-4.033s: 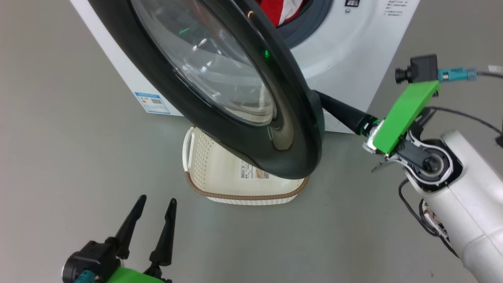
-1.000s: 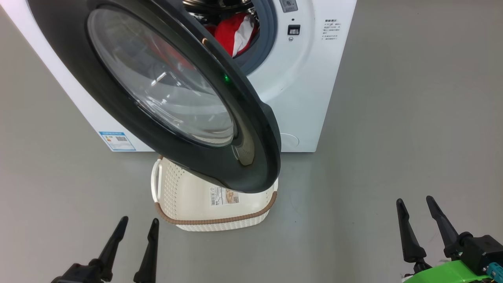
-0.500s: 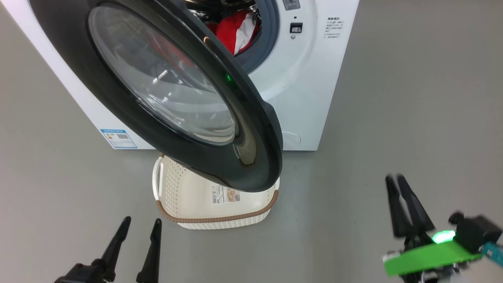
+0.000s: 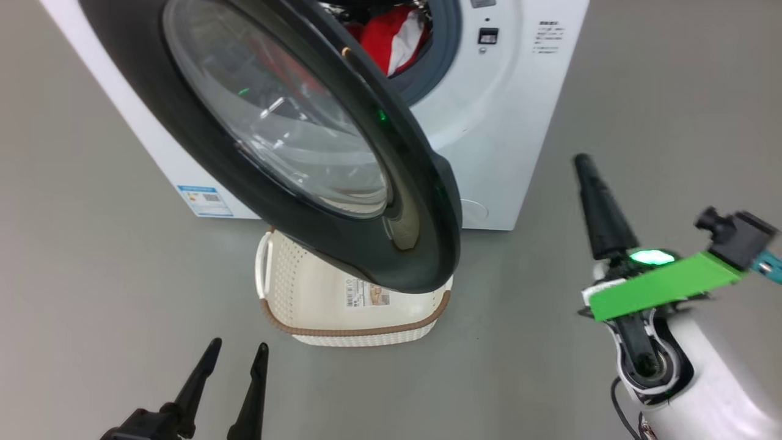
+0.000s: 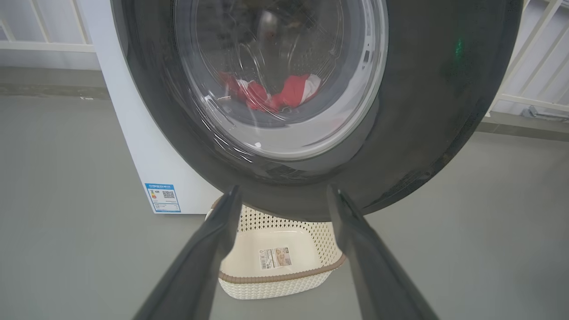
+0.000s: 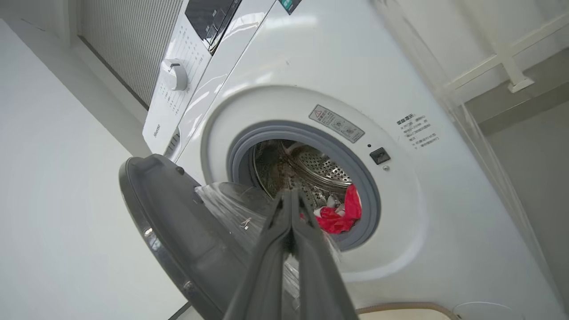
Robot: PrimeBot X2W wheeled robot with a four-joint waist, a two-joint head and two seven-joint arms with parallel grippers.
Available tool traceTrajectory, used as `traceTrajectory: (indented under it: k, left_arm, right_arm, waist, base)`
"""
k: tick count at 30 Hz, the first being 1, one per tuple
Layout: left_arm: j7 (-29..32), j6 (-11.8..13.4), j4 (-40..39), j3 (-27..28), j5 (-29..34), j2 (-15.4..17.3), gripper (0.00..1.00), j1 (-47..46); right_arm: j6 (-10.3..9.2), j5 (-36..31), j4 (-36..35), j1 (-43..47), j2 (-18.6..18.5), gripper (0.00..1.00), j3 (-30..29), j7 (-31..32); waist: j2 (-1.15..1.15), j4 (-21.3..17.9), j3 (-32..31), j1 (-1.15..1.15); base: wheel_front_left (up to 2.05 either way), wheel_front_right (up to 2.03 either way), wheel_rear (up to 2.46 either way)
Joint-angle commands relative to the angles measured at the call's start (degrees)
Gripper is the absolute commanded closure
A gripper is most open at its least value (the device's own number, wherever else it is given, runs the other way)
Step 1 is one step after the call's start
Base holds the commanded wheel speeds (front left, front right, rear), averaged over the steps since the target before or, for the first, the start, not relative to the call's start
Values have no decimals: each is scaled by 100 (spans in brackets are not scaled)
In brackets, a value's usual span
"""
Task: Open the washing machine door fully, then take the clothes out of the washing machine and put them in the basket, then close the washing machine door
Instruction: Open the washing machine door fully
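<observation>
on the grey floor before the robot stands the washing machine (image 4: 507,122), its top cut off by the head view's upper edge. the washing machine door (image 4: 342,250) hangs swung out towards the camera, only partly open, and its black ring hides the far side of the basket (image 4: 354,332), which sits on the floor just below it and close to the machine's front. the clothes (image 4: 391,36) lie inside the drum, red with a white patch; no lettering on them can be made out, and in the left wrist view they show dimly through the door's glass.

a blue sticker (image 4: 204,200) at the machine's lower corner carries a qr code, its words too small to read. a label (image 4: 368,294) with a barcode lies inside the basket, equally unreadable. beside the drum opening sit a warning sticker (image 6: 336,123) with a triangle sign and a block of small print (image 4: 551,29), both illegible.

the left hand (image 4: 239,344) is low at the left, released, fingers spread, touching nothing. the right hand (image 4: 584,162) is raised at the right, clenched with its two fingers pressed together and nothing between them, pointing towards the drum opening, clear of the door.
</observation>
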Motion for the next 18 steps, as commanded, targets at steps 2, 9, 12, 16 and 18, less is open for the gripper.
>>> traceTrajectory:
  k: [2,9,12,16,18]
  left_arm:
    - [-69,-31,-91,149,-80,81,0,-181]
    - [-69,-31,-47,43,-141,80,0,-267]
    - [-69,-31,-30,-16,-170,83,0,-339]
    - [-69,-31,16,-128,-203,89,0,-434]
    - [-69,-31,32,-177,-215,88,0,-458]
  right_arm:
    - [44,824,3,-419,-284,100,653,111]
    - [44,2790,173,-1170,-698,100,1101,1204]
    - [44,3403,373,-1378,-717,100,1034,1853]
    - [44,4062,736,-1569,-690,100,946,2903]
    - [44,4305,957,-1655,-673,100,922,3407]
  waist:
    - [0,143,60,0]
    - [0,307,228,0]
    - [0,383,310,0]
    - [0,507,376,0]
    - [0,549,389,0]
  base:
    - [0,0,0]
    - [0,0,0]
    - [0,0,0]
    - [0,0,0]
    - [0,0,0]
